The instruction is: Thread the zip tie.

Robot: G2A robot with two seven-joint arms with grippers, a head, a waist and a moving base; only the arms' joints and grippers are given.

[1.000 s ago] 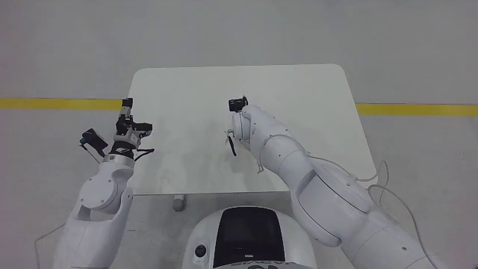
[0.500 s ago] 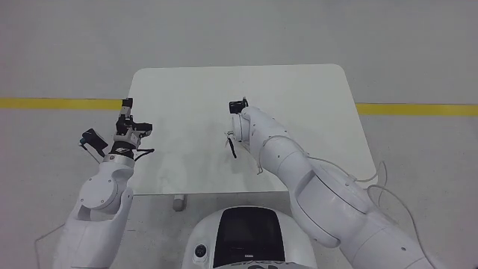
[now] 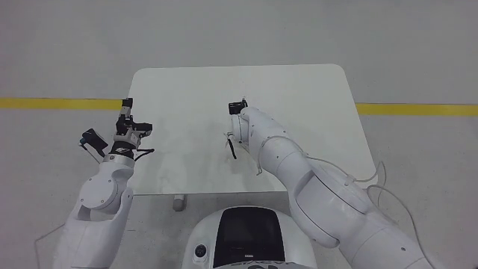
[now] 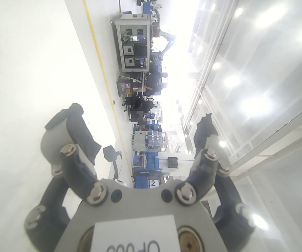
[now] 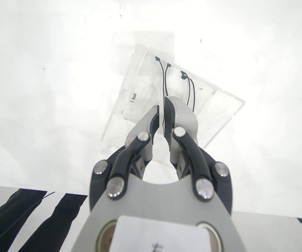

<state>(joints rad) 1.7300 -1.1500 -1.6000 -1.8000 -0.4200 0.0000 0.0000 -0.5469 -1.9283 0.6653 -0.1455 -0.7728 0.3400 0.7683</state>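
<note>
From where I stand, nothing has shifted in the last second. Both arms hold the same poses over the white table with rounded corners (image 3: 299,90).

Each wrist plate carries a white paper label (image 5: 161,237) at the bottom edge of its wrist view, with the print cut off by the frame.

The right gripper (image 5: 162,111) sits in the middle of its wrist view, pointing down at the table. Its fingers are drawn close with a slim gap left between them. A thin black zip tie (image 5: 164,85) runs up through that gap against one pad. Its head lies beyond the fingertips, over a clear square plastic tray (image 5: 219,111). Two more black ties (image 5: 190,87) lie in that tray, just beside the first.

The left gripper (image 4: 140,112) is at the table's left edge in the top view. Its fingers are spread wide with nothing between them. Beyond the table, a yellow floor line (image 3: 418,108) crosses the frame.
</note>
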